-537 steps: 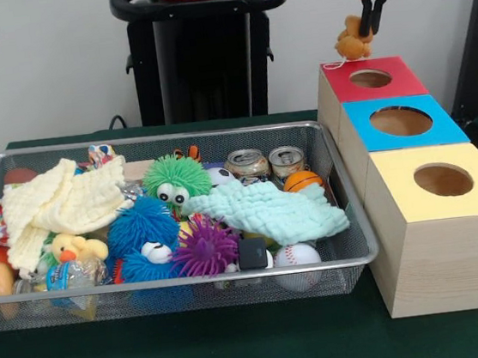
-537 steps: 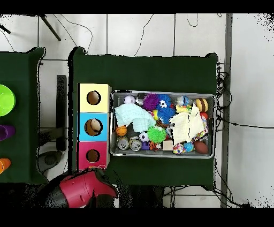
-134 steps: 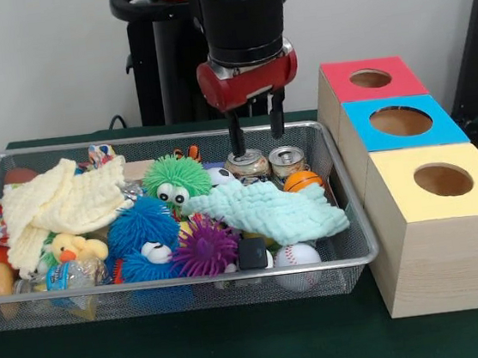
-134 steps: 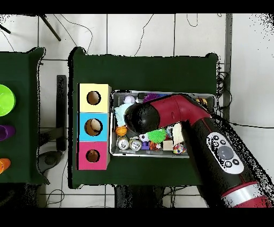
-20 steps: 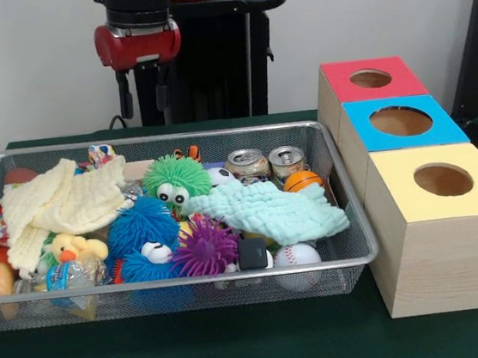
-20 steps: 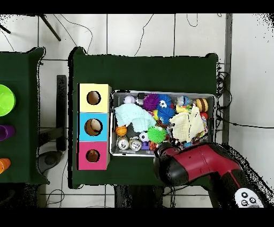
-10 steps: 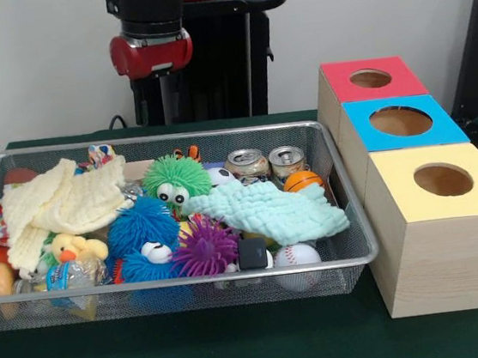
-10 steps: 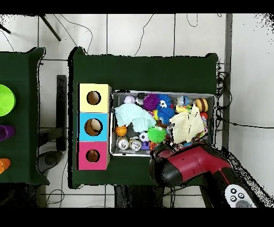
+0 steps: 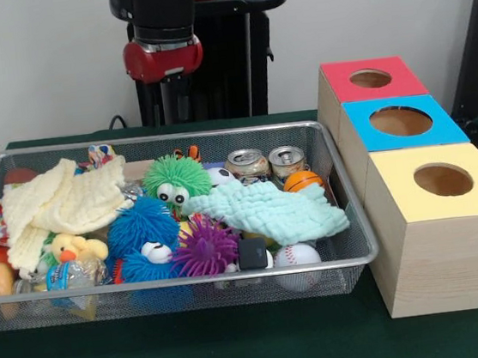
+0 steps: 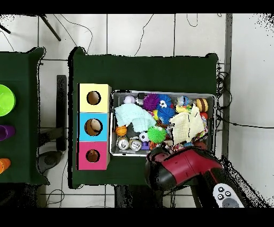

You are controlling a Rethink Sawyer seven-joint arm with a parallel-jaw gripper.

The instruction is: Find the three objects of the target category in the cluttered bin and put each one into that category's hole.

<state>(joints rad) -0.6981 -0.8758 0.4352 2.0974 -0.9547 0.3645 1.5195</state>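
Note:
The silver wire-mesh bin [image 9: 190, 280] is full of clutter. An orange-and-black striped tiger [image 9: 189, 153] peeks out behind a green fuzzy ball [image 9: 175, 179] at the far side. A yellow duck with an orange beak [image 9: 70, 247] lies at the near left, under a cream cloth [image 9: 60, 204]. The red-faced box's hole [image 9: 370, 78] is at the far right and also shows in the overhead view [image 10: 92, 156]. My gripper [image 9: 173, 109] hangs open and empty, high above the bin's far rim, roughly over the tiger. In the overhead view the tiger still shows beside the arm [image 10: 182, 168].
Blue [image 9: 145, 228] and purple [image 9: 205, 245] fuzzy balls, a mint cloth [image 9: 268, 210], two cans [image 9: 267, 163], small sports balls and a baseball [image 9: 297, 255] fill the bin. The blue-faced [image 9: 401, 121] and yellow-faced [image 9: 442, 180] boxes stand right of the bin.
My gripper has drifted to the right in the front view, staying high behind the bin. Several seconds ago it hung high over the mint cloth. Nothing in the bin has moved.

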